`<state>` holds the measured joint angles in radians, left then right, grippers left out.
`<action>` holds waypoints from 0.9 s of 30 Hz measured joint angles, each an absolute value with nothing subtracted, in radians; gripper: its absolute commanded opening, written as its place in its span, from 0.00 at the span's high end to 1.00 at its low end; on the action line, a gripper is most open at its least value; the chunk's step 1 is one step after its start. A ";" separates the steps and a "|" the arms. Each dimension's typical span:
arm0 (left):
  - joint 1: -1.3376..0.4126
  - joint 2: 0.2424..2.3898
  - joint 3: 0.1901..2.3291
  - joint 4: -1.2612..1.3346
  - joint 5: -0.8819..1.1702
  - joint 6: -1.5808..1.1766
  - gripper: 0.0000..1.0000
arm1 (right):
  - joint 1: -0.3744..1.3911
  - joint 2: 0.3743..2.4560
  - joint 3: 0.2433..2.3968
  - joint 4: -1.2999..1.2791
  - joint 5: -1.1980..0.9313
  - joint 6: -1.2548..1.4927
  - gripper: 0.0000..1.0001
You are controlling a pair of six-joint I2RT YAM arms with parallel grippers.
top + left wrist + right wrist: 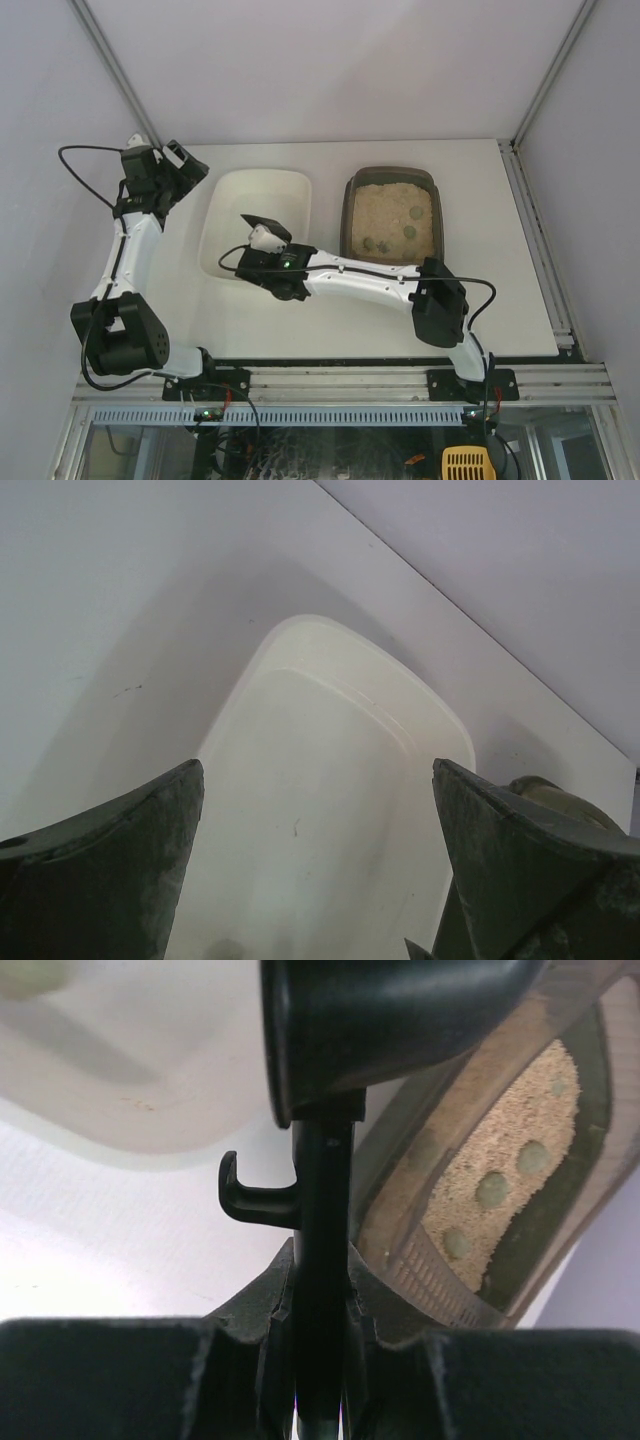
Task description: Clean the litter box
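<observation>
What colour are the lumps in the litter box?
The lumps are pale grey-green against beige litter; right wrist view shows them best.

Open room above litter box (392,172) (right arm (360,282) across its near side)

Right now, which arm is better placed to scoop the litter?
Right. The right end effector grips the black plastic scoop beside the dark brown-grey plastic litter box; the left end effector is open and empty.

a white table (480,320) carries two trays side by side toward its far edge, apart, with a strip of bare top between them: a plain white tray (240,210) on the left, the dark-rimmed litter box (393,173) on the right.
</observation>
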<state>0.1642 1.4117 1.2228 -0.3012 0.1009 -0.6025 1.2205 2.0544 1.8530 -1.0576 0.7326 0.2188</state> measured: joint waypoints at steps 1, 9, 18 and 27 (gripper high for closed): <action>0.164 1.412 1.223 -0.301 0.105 -0.603 0.00 | 1.221 2.055 1.850 -1.057 0.749 0.212 1.00; 0.156 1.413 1.223 -0.300 0.134 -0.617 0.00 | 1.181 2.015 1.811 -1.031 0.775 0.231 1.00; -0.099 1.554 1.330 -0.302 0.120 -0.620 0.00 | 0.775 1.528 1.513 -1.067 0.482 0.450 1.00; -0.398 1.788 1.499 -0.278 0.188 -0.708 0.00 | 0.496 1.509 1.474 -1.256 0.240 0.565 1.00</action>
<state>-0.3977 1.7878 1.4994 -0.2783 0.1879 -0.7082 0.4961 1.5089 1.4738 -1.2560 0.2398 0.5648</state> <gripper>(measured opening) 0.996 0.152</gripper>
